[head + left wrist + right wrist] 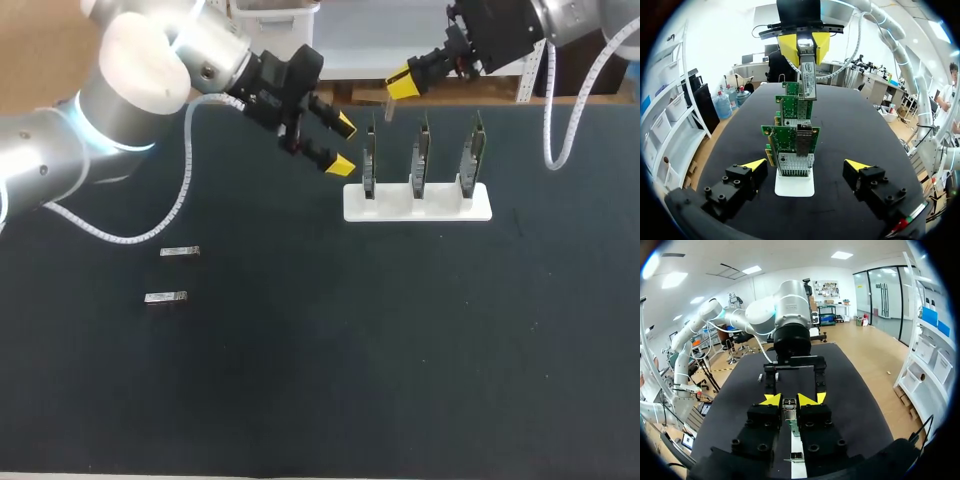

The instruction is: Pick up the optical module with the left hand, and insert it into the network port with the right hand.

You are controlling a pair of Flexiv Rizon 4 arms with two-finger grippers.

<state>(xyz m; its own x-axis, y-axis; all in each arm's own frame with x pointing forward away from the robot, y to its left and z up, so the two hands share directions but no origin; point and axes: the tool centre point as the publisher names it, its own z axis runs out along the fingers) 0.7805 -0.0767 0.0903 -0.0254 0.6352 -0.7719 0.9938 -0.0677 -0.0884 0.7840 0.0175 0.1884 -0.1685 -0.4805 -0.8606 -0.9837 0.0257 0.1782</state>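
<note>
Overhead, right claw (399, 88) pinching optical module (808, 75) above rack (442, 209), left claw (343, 145) spread alongside

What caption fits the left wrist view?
Open left claw faces the card rack; right claw holds an optical module above.

You see a matt, dark, cloth-like table (400, 350); the white holder (417, 208) on it looks like smooth plastic; above the holder, the optical module (807, 75) gleams metallic.

- From the left wrist you see only the front card (787, 137) whole; the two behind are partly covered.
- In its own view, your right gripper (790, 400) hides most of the optical module (790, 412) (only a sliver shows between its fingers).
</note>
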